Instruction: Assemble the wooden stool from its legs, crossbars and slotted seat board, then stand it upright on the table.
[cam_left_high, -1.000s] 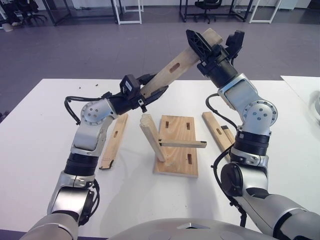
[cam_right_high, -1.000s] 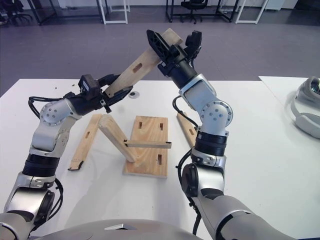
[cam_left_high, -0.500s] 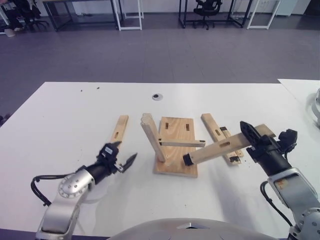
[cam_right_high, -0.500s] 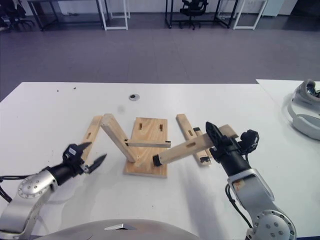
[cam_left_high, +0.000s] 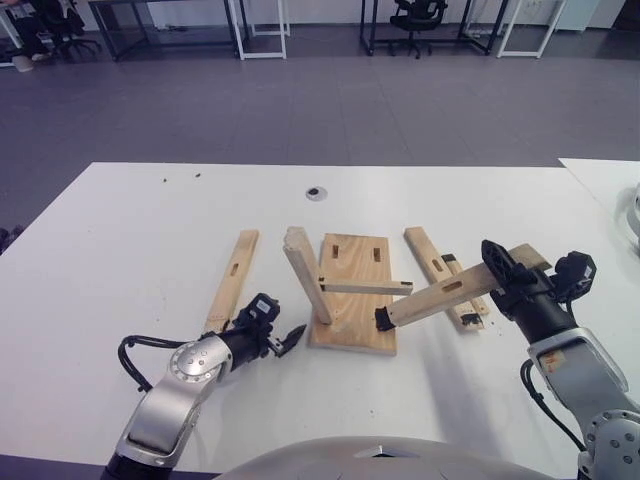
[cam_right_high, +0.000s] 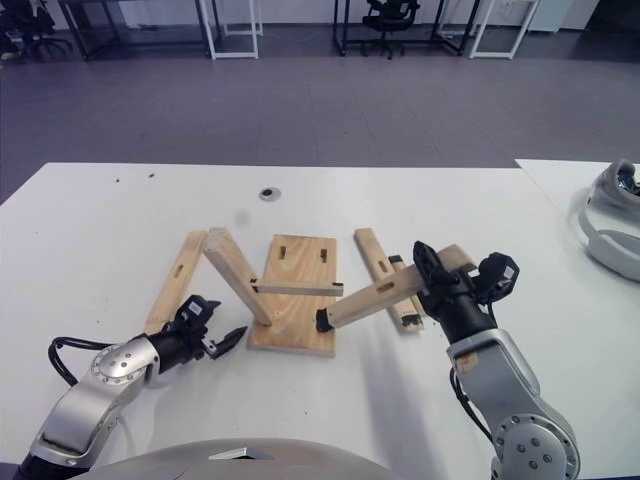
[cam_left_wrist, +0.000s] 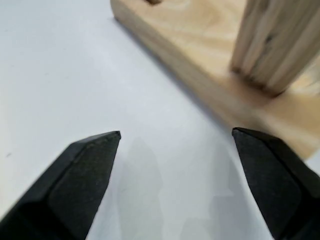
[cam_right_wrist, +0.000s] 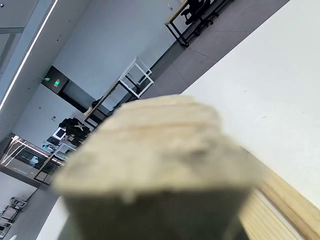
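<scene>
The left gripper (cam_left_high: 286, 339) is opened wide, its fingers (cam_left_wrist: 82, 172) holding nothing, low over the table (cam_left_high: 120, 230) just beside the seat board (cam_left_high: 362, 337). The right gripper (cam_left_high: 503, 274) is clamped on a slotted leg (cam_left_high: 440, 297), whose capped end is over the board. A tilted leg (cam_left_high: 303, 272) with a crossbar (cam_left_high: 365, 288) is set in the board. A left loose leg (cam_left_high: 232, 280) and a right loose leg (cam_left_high: 428, 258) lie flat on either side.

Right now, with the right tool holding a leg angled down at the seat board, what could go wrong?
The held leg ends close to the free end of the crossbar, so a push might knock it or the tilted leg loose. The left tool is open beside the seat board, not bracing it, so the board might slide.
</scene>
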